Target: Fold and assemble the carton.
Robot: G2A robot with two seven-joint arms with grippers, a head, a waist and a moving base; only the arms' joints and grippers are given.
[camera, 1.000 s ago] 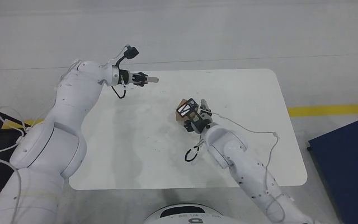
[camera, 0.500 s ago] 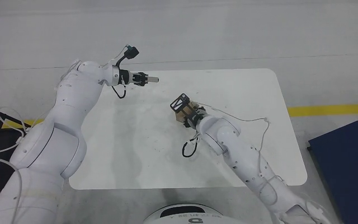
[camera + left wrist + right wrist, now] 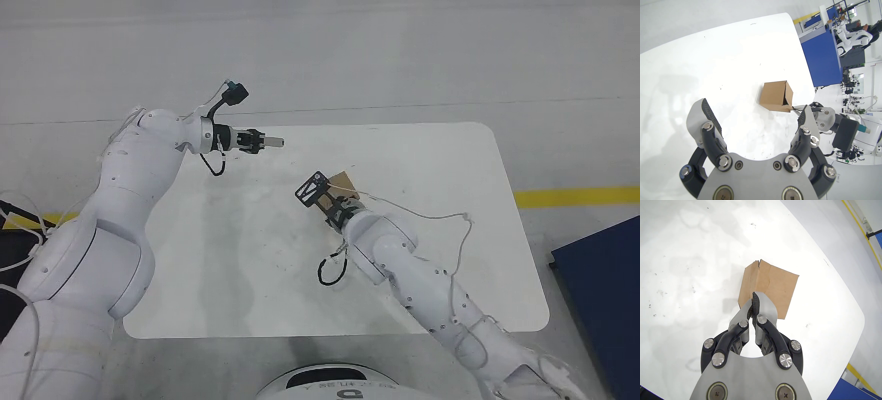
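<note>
A small brown carton (image 3: 775, 98) lies on its side near the middle of the white table (image 3: 450, 170), with one end partly open and a flap ajar. It shows as a brown patch (image 3: 346, 179) in the top view. My right gripper (image 3: 754, 295) is shut, and its tips rest against the carton's (image 3: 772, 283) near edge. I see no cardboard between the pads. The same gripper (image 3: 795, 111) meets the carton's lower corner in the left wrist view. My left gripper (image 3: 274, 142) hangs open over the table's far left part, well away from the carton, with nothing between its fingers (image 3: 705, 106).
The table has rounded corners and faint smudges. A black cable loop (image 3: 330, 272) hangs from the right arm above the table. A blue panel (image 3: 605, 280) and a yellow floor line (image 3: 580, 195) lie beyond the right edge.
The right wrist has swung to the left and toward the far side, staying at the carton. The carton now shows beyond the wrist. The left arm has not moved.
</note>
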